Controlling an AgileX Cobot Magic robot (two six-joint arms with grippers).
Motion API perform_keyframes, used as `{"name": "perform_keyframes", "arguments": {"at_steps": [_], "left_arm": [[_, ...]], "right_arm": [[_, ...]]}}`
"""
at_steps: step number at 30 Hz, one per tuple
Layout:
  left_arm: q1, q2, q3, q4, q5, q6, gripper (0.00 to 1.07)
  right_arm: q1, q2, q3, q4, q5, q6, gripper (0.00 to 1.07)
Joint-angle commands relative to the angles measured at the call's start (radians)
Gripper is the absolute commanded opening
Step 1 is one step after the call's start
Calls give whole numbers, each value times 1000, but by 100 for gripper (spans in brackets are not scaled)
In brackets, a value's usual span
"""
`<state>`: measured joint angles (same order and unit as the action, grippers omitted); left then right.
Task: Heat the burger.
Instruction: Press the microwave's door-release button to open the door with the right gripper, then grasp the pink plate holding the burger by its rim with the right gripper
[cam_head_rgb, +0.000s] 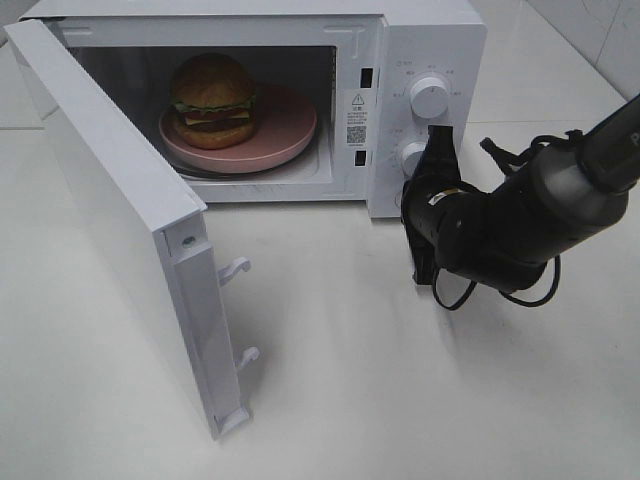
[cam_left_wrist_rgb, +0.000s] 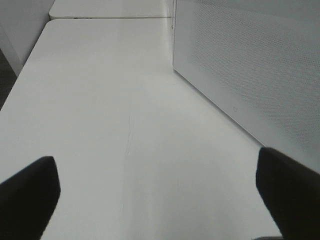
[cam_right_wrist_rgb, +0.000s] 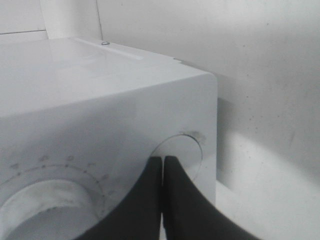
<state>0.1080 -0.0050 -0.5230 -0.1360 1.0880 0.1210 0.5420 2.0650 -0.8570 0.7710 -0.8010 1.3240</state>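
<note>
Overhead looks down; both wrists seemingly near microwave (cam_head_rgb: 440, 45).

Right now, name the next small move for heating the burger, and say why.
Probably swing the white microwave's hinged door shut with the open left gripper, which hangs near the door's outer face. The tall golden-bun burger already sits on the round pink plate inside, and the shut right gripper is at the round white button.

Open white microwave (cam_head_rgb: 440, 35), pink plate (cam_head_rgb: 292, 128), white table (cam_head_rgb: 380, 385)
</note>
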Motion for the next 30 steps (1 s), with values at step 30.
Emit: {"name": "perform_keyframes", "arguments": {"at_steps": [30], "left_arm": [[1,-16,3,-8,-13,-3,100]], "right_arm": [[-66,-499,224,-98,641,-906,1]]}}
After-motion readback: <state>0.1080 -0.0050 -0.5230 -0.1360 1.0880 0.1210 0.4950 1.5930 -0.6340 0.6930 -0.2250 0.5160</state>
